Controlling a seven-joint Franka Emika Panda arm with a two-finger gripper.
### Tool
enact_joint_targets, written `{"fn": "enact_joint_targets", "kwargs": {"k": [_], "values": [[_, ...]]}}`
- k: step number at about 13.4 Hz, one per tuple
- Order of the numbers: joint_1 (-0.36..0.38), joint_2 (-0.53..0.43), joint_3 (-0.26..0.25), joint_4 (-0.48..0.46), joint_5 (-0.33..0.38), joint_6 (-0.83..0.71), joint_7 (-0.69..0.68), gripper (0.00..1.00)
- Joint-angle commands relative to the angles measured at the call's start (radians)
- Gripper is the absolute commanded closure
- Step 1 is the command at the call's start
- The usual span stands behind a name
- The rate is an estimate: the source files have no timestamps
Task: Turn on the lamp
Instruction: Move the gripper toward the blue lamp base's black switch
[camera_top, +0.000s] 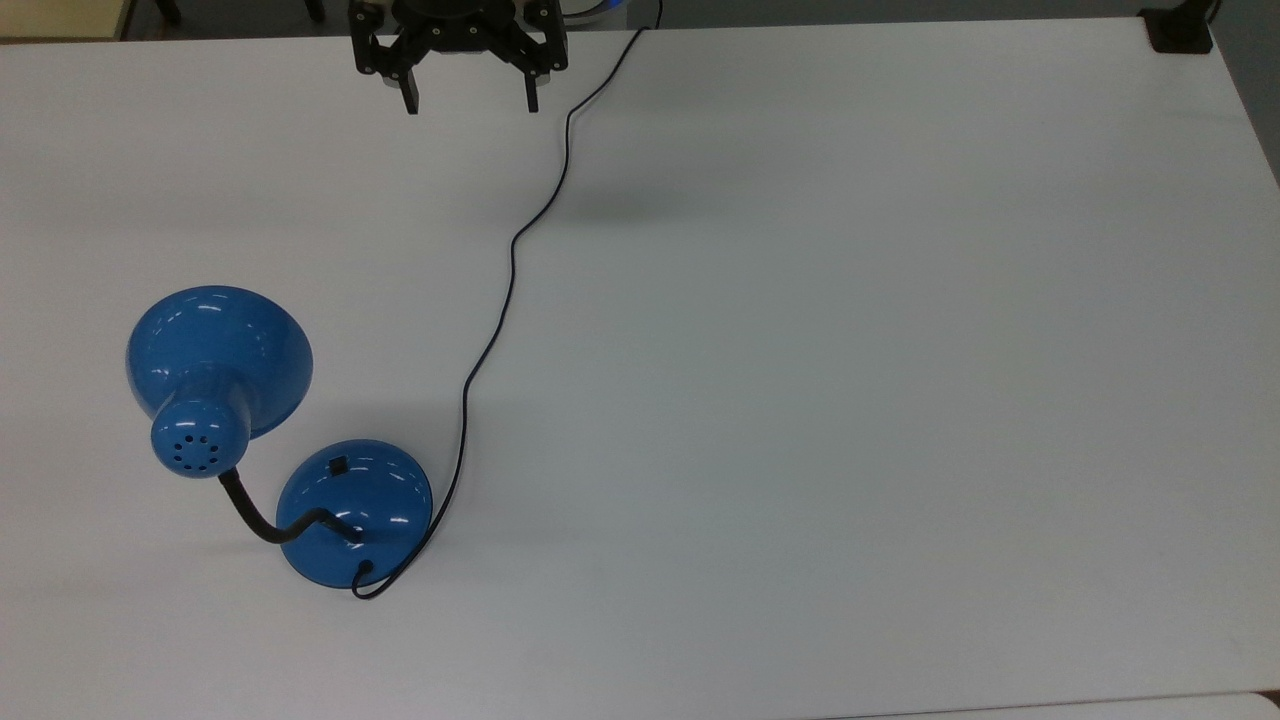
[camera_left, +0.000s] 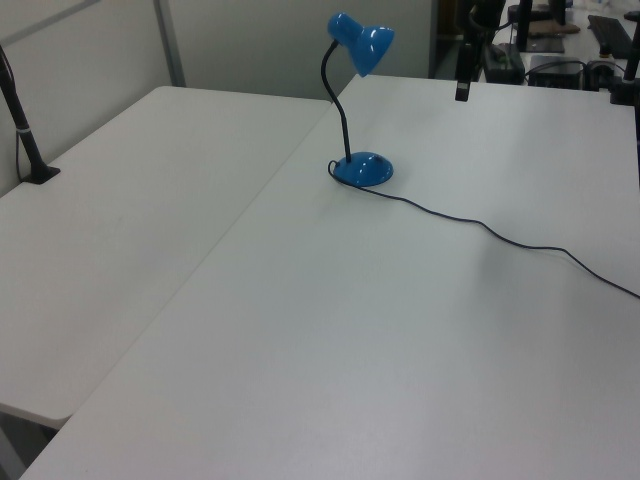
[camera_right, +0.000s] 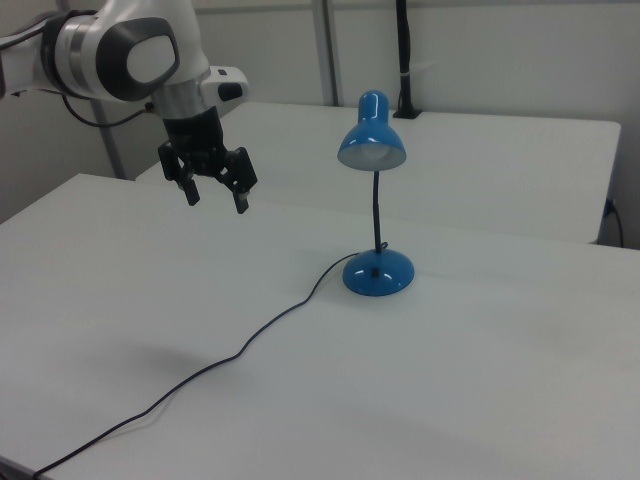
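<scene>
In the right view, the black cord (camera_right: 240, 352) snakes across the near white surface (camera_right: 480, 400) to the lamp (camera_right: 377, 272), standing upright and unlit. Its base switch (camera_top: 338, 466) faces the claw (camera_top: 468, 100), which hangs wide apart, holding nothing, well away toward the top view's upper edge. Bare surface lies between; only the cord runs alongside that path.
</scene>
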Motion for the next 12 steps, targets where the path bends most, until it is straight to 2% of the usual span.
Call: {"fn": "enact_joint_targets", "kwargs": {"k": [1, 2, 5, 6, 10, 12], "values": [[-0.002, -0.014, -0.007, -0.005, -0.005, -0.01, 0.0, 0.0], [-0.006, -0.014, -0.009, -0.005, -0.005, -0.01, -0.024, 0.0], [-0.048, -0.002, -0.015, -0.005, -0.005, -0.009, -0.315, 0.0], [-0.055, 0.007, -0.015, -0.005, -0.005, -0.006, -0.365, 0.0], [-0.112, 0.088, -0.015, -0.006, -0.034, 0.16, -0.367, 0.0], [-0.141, 0.131, -0.015, -0.006, -0.034, 0.23, -0.367, 0.15]]}}
